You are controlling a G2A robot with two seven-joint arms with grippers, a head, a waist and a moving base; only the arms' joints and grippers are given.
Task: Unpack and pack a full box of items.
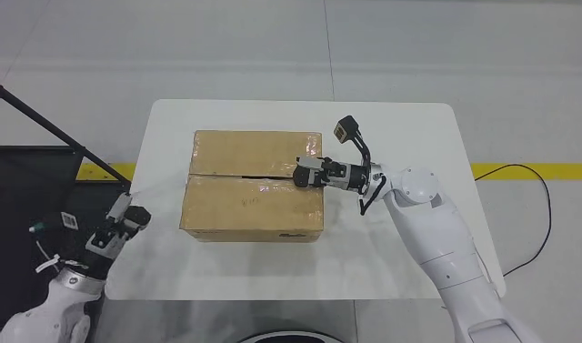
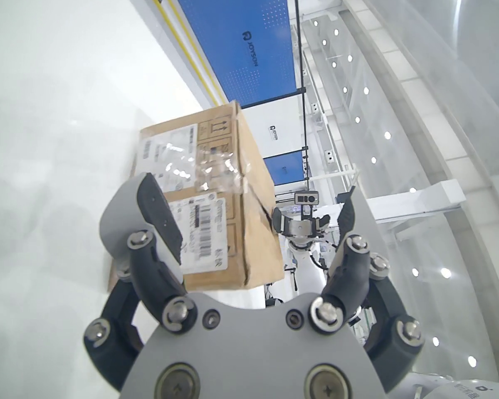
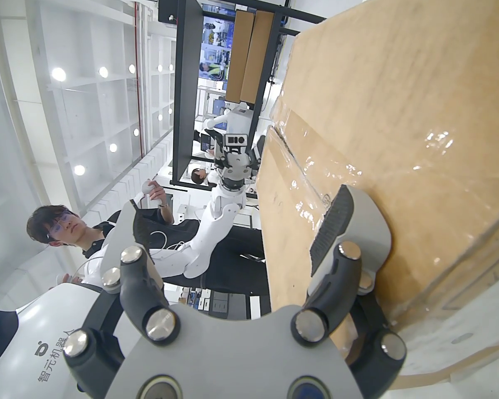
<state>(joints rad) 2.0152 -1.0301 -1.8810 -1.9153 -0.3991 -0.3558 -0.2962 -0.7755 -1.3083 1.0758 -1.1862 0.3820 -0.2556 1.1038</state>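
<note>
A closed cardboard box (image 1: 255,184) lies in the middle of the white table (image 1: 400,134), its two top flaps meeting at a taped seam (image 1: 245,173). My right gripper (image 1: 305,175) is at the box's right end, by the seam, and it is open. In the right wrist view the right gripper (image 3: 233,230) has one finger (image 3: 337,217) lying against the box (image 3: 399,118) top beside the clear tape; the other finger is out in the air. My left gripper (image 1: 127,217) hangs open off the table's left edge, facing the labelled end of the box (image 2: 216,193), apart from it; nothing sits in the left gripper (image 2: 249,217).
A black frame and dark cloth (image 1: 36,161) stand beside the table at the left, close to my left arm. Bare table surface lies to the right of the box and along the front edge (image 1: 273,270).
</note>
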